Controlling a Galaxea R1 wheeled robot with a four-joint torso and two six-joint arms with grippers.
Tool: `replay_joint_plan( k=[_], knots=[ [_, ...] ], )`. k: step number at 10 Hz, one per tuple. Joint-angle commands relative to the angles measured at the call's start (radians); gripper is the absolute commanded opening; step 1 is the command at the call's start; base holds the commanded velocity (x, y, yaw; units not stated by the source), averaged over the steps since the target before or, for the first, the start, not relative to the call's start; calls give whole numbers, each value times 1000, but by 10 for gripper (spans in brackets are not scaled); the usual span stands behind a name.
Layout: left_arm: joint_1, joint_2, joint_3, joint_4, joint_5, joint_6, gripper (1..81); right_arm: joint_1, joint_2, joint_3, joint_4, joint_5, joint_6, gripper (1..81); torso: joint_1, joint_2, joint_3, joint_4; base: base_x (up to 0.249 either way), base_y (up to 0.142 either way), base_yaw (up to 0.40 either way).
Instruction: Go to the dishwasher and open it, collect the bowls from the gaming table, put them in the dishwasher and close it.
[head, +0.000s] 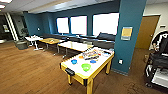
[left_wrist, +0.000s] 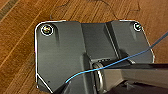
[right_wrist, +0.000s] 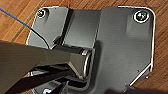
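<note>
The gaming table, with a white top and a yellow rim, stands a short way ahead in the head view, one corner towards me. On it lie the bowls: a lime-green one nearest me, a blue one to its left, another blue one to its right and a small orange one behind. The dishwasher is out of view. Both wrist views look down past the robot's own dark plate at the wood floor.
A colourful game box lies at the table's far end. A teal pillar rises just right of the table, and a dark cart stands at the far right. Wood-topped tables and a bench line the windows. Open wood floor lies to the left.
</note>
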Motion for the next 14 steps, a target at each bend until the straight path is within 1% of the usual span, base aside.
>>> replay_joint_plan(
  k=[1, 7, 14],
  knots=[
    [-54, -2, 0, -6, 44, -1, 811, 51, 4, 4, 0, -49, -3, 811, 0, 0, 0, 0, 85, 61, 0],
    [-53, -2, 0, -6, 44, -1, 811, 49, 4, 6, 0, -49, -4, 811, 0, 0, 0, 0, 81, 61, 0],
    [-54, 0, 0, -6, 44, -1, 811, 51, 4, 4, -2, -49, -4, 811, 0, 0, 0, 0, 80, 0, 0]
  ],
)
